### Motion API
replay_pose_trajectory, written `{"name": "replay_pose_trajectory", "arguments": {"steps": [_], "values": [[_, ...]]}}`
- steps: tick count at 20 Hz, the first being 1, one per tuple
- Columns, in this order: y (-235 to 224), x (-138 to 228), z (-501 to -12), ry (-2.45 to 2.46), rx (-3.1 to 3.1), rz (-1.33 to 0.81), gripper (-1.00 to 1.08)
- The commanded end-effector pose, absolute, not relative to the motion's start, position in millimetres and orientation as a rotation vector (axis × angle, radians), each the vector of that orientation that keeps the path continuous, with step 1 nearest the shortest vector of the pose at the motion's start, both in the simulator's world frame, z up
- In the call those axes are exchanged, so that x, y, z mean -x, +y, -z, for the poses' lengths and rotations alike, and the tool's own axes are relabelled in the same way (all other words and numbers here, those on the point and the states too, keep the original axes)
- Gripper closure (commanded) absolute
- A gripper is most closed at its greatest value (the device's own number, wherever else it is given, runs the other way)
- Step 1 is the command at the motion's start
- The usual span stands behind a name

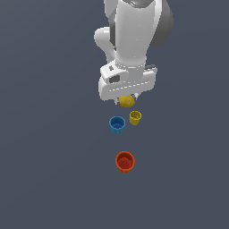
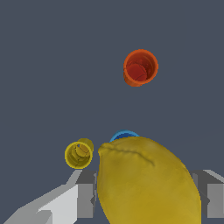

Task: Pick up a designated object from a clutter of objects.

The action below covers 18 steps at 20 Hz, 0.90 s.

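The yellow lemon-like lump [image 1: 126, 101] sits just under the white hand of my arm in the exterior view. In the wrist view the lump [image 2: 146, 179] fills the space between my two grey fingers [image 2: 85, 199], which press against its sides. My gripper [image 1: 127, 99] is shut on it. The lump appears raised above the floor, with the cups farther below in the wrist view. The blue cup [image 1: 117, 125] is mostly hidden behind the lump in the wrist view [image 2: 124, 135]. The yellow cup [image 1: 135, 117] stands beside the blue one.
The orange-red cup [image 1: 125, 161] stands apart from the others, nearer the camera in the exterior view, and shows in the wrist view [image 2: 140, 67]. The yellow cup also shows in the wrist view [image 2: 78, 154]. The floor [image 1: 44, 156] is plain dark grey.
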<state>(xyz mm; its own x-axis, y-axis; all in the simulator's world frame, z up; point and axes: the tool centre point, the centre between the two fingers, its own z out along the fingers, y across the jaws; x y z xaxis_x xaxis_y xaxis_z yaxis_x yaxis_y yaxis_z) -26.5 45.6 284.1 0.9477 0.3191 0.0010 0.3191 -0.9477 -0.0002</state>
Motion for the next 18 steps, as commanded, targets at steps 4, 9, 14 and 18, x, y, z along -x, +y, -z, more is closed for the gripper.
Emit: {"name": "replay_pose_trajectory", "arguments": {"steps": [4, 9, 14, 18], "values": [[48, 9, -323, -0.508, 3.100, 0.000, 1.08], [49, -2, -346, -0.508, 3.100, 0.000, 1.08], [50, -8, -357, -0.508, 3.100, 0.000, 1.08], [50, -9, -360, -0.508, 3.100, 0.000, 1.08]]}}
